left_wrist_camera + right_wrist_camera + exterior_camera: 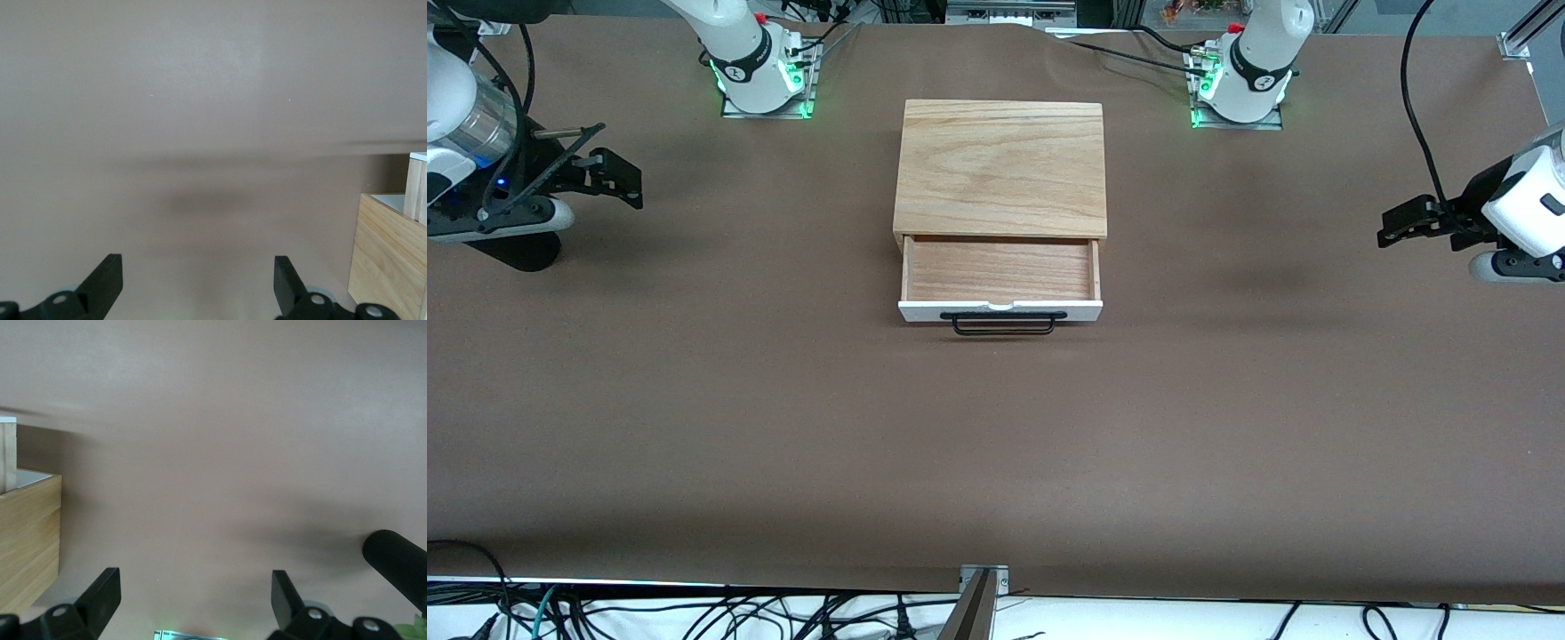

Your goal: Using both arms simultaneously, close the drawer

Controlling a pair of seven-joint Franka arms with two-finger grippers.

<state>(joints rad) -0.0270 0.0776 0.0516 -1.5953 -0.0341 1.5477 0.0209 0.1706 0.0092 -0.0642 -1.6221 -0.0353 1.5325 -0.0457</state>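
Observation:
The drawer (1000, 271) stands pulled out of the light oak box (1000, 169) at the table's middle, its reddish-brown inside bare, its white front panel and black wire handle (1003, 324) facing the front camera. My left gripper (1394, 227) hangs open and empty over the table at the left arm's end, well apart from the box. My right gripper (624, 180) hangs open and empty over the right arm's end. The left wrist view shows the box's side (390, 257); the right wrist view shows it too (28, 540). Both sets of fingers (107, 280) (103, 590) are spread wide.
The arm bases (760, 76) (1240, 84) stand beside the box, toward the robots' edge. A black post (395, 563) shows in the right wrist view. Cables lie along the table's front edge (694, 613). Brown tabletop (996, 444) spreads in front of the drawer.

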